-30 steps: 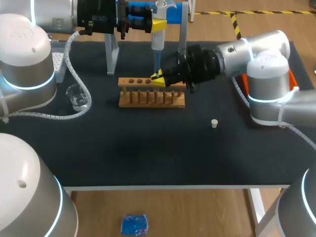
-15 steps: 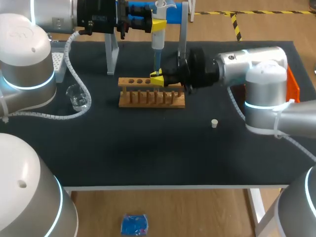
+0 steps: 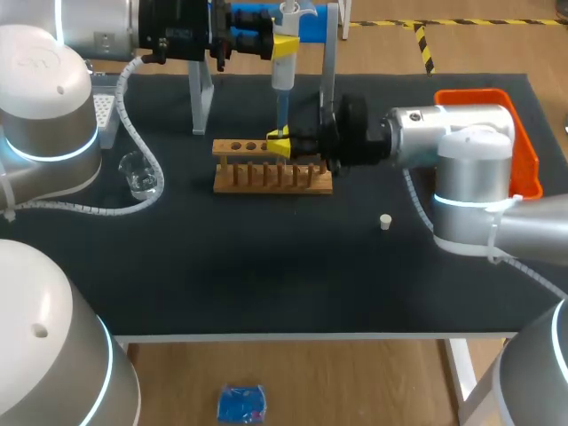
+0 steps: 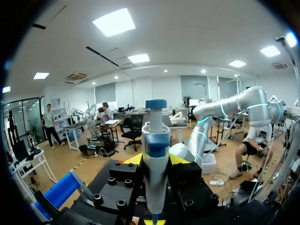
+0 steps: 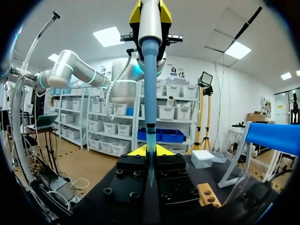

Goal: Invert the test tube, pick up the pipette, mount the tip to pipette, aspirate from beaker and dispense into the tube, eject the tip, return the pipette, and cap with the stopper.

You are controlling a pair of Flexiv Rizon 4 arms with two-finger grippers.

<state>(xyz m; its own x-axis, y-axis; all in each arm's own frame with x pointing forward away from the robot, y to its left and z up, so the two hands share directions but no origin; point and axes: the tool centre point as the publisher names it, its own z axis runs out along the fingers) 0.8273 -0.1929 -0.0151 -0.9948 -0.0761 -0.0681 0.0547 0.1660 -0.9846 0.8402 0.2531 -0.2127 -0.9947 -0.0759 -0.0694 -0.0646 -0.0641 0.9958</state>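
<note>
Black table [image 3: 266, 266], mid-experiment: clear pipette tip pinched upright in the right gripper [image 3: 280, 145] at the wooden rack [image 3: 271, 179], with the left gripper [image 3: 286, 44] clamping the pipette [image 3: 284, 69] above it. Its blue shaft [image 3: 280, 111] reaches down to the tip. Beaker [image 3: 140, 173] and stopper [image 3: 385, 222] sit well apart.

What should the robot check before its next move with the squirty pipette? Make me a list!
1. Left gripper clamps the white-and-blue pipette: ok.
2. Clear tip being mounted on the pipette: ok.
3. Tip points down in the right gripper over the wooden rack: ok.
4. Clear test tube held under the tip: not yet.
5. Small white stopper lies free on the black table: ok.
</note>
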